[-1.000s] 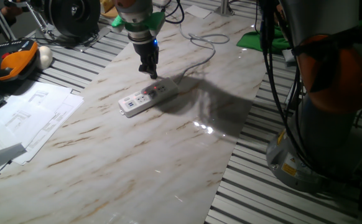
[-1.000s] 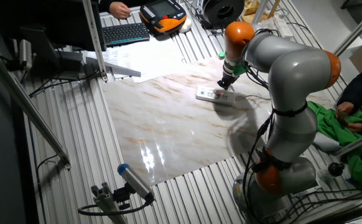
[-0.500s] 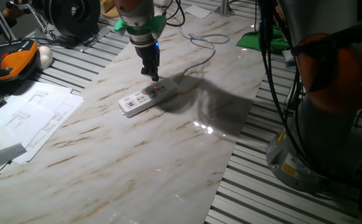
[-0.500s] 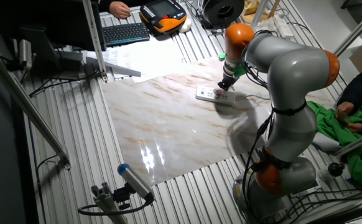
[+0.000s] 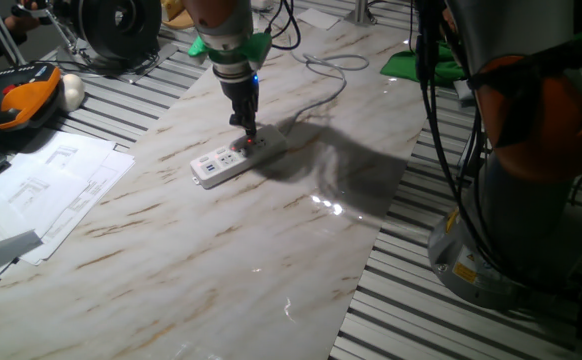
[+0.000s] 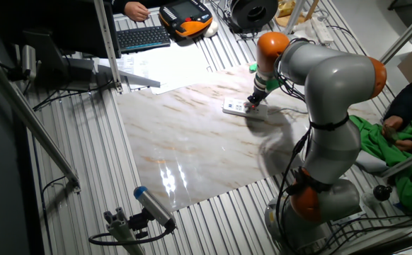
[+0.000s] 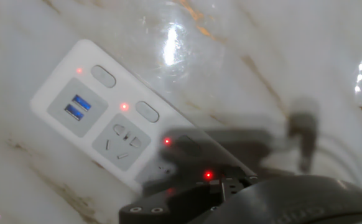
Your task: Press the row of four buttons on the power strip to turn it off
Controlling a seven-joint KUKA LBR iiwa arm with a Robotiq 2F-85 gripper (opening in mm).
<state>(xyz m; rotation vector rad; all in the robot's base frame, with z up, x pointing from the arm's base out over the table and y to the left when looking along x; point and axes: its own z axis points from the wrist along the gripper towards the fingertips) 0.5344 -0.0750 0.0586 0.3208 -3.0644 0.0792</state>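
**Gripper down on the power strip**

The white power strip (image 5: 229, 158) lies near the middle of the marbled desk (image 5: 201, 260), its pale cable (image 5: 323, 95) trailing off toward 1 o'clock. The gripper (image 5: 248, 131) points straight down at the strip's cable end. In the hand view the buttons (image 7: 147, 111) run in a line toward 4 o'clock, a red light beside each. The gripper is closed.

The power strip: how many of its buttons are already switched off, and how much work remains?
Done: nothing visibly; four red lights glow along the power strip in the hand view. In hand: the gripper stands low over the strip's cable end, but contact cannot be judged. Left: all four buttons, it seems; two lie uncovered toward the USB end.
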